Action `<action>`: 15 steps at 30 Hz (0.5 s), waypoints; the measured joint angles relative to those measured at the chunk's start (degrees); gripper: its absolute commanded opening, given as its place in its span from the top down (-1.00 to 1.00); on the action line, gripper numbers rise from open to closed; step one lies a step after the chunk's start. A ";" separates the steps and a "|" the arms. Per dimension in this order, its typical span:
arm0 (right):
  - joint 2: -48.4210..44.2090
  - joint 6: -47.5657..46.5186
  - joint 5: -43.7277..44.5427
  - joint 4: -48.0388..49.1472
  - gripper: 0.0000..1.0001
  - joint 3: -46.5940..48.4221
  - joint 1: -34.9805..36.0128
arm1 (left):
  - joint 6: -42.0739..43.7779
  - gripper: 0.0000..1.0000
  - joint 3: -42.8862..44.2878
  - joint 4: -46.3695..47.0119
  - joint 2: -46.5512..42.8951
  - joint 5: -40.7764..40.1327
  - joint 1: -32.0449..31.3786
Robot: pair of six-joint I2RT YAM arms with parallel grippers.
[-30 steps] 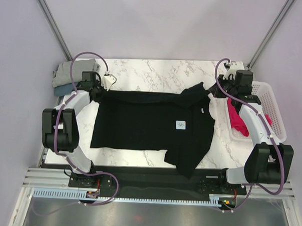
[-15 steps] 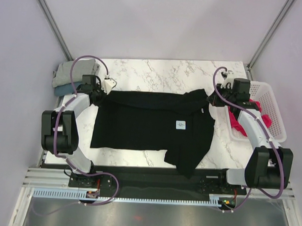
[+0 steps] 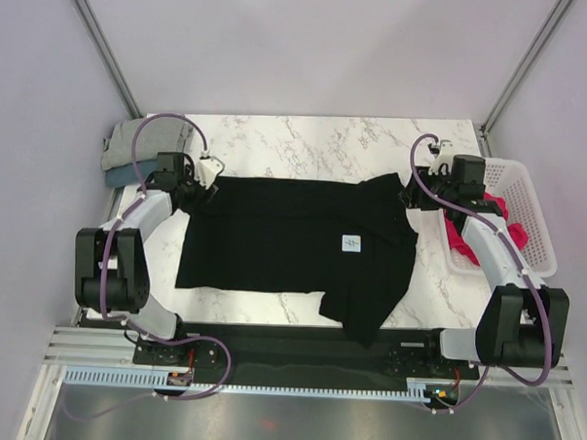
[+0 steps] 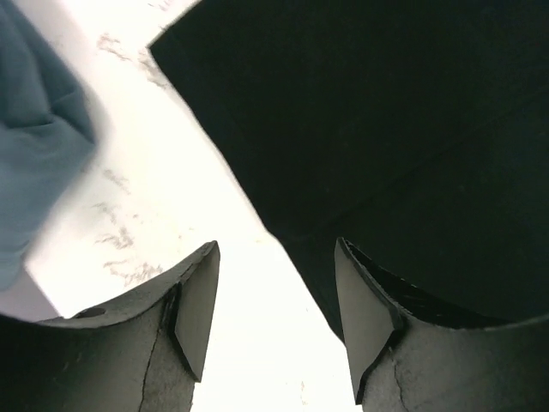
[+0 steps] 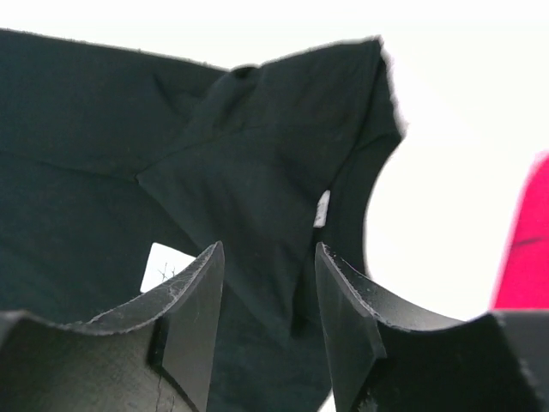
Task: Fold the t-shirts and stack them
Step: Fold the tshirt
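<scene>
While the left gripper (image 4: 276, 335) and right gripper (image 5: 268, 326) hang spread over the far corners of the black t-shirt (image 3: 283, 239) laid on the marble table (image 3: 306, 147) between pale walls (image 3: 311, 45), only the top view shows the basket (image 3: 533, 206) around the pink-red t-shirt (image 3: 463, 242).

big t-shirt (image 3: 283, 244) flat, mid worktop (image 3: 307, 143) | two t-shirts (image 3: 121, 154) piled, far left corner | basket (image 3: 532, 216) at right edge, one t-shirt (image 3: 458, 237) inside | left hand (image 3: 196, 185) at big t-shirt's far left corner | right hand (image 3: 410, 194) at its far right corner
</scene>
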 measured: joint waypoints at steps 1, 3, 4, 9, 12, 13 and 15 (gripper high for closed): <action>-0.92 -0.52 0.39 -0.02 -0.10 0.15 0.00 | -0.22 -0.28 -0.44 -0.31 -1.57 0.04 0.00; -2.99 -1.51 0.46 -0.02 -0.08 0.79 0.02 | -1.09 -0.28 -0.50 -0.63 -5.03 0.55 -0.07; -3.76 -1.97 0.07 0.02 -0.07 1.33 0.07 | -1.57 -0.27 -0.46 -0.66 -6.71 1.11 -0.09; -3.52 -3.56 -3.39 0.66 -0.04 2.97 3.02 | -4.00 -0.22 -0.39 -1.07 -11.54 3.37 -1.38; 0.39 -5.46 -5.55 0.42 -0.03 3.04 8.63 | -5.25 -0.13 -0.72 -1.51 -11.47 3.98 -4.07; 1.97 -6.05 -6.16 0.13 -0.02 3.04 10.58 | -5.66 -0.13 -1.07 -1.64 -11.47 4.44 -4.96; 5.01 -7.37 -7.13 -0.44 -0.02 3.04 14.16 | -6.45 -0.13 -1.81 -2.14 -11.45 5.57 -6.45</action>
